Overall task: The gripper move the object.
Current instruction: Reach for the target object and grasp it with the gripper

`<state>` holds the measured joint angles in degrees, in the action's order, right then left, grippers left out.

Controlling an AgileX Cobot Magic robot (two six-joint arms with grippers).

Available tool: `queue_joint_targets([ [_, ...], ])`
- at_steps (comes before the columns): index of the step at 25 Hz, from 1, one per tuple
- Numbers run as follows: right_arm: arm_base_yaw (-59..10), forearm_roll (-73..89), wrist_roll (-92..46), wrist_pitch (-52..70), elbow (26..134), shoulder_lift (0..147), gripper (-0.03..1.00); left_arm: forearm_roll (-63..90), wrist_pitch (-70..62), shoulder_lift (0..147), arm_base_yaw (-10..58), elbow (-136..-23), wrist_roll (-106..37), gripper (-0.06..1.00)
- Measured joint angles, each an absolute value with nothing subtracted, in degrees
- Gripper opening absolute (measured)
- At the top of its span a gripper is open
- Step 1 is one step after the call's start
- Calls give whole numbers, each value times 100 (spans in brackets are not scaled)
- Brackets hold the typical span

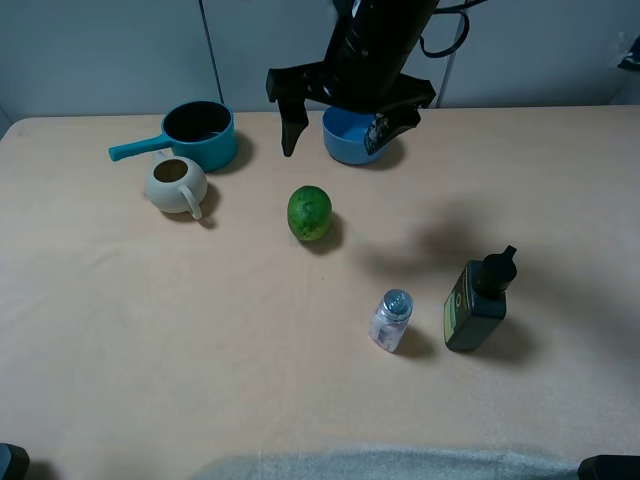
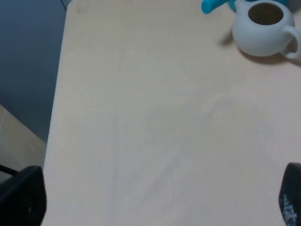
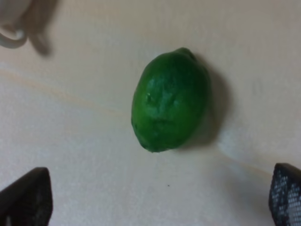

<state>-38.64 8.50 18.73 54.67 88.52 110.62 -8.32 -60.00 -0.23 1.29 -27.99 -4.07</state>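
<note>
The green fruit [image 1: 310,213] lies on the tan table, a little in front of the blue bowl [image 1: 350,147]. My right gripper [image 1: 332,150] hangs above the table just behind the fruit, its two dark fingers spread wide and empty. In the right wrist view the fruit [image 3: 170,100] lies ahead of the open gripper [image 3: 155,197], untouched, with a fingertip in each lower corner. My left gripper [image 2: 157,200] is open and empty over bare table near the table's left edge; it does not show in the exterior high view.
A teal saucepan [image 1: 200,135] and a small white pot [image 1: 177,185] stand at the back left; the pot also shows in the left wrist view [image 2: 261,28]. A clear shaker [image 1: 391,320] and a dark green bottle [image 1: 477,302] stand at the front right.
</note>
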Motion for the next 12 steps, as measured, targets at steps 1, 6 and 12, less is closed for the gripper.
queue_joint_targets([
  [1, -3911, 835, 1937, 5438, 8852, 11121, 69, -832, -6000, -23, 129, -2799, -407, 99],
  [6, -4067, 632, 2203, 5292, 8852, 11398, 69, -832, -6000, -23, 129, -2799, -407, 99],
  [12, -4110, 554, 2324, 5068, 8852, 11712, 69, -832, -6000, -23, 129, -2799, -407, 99],
])
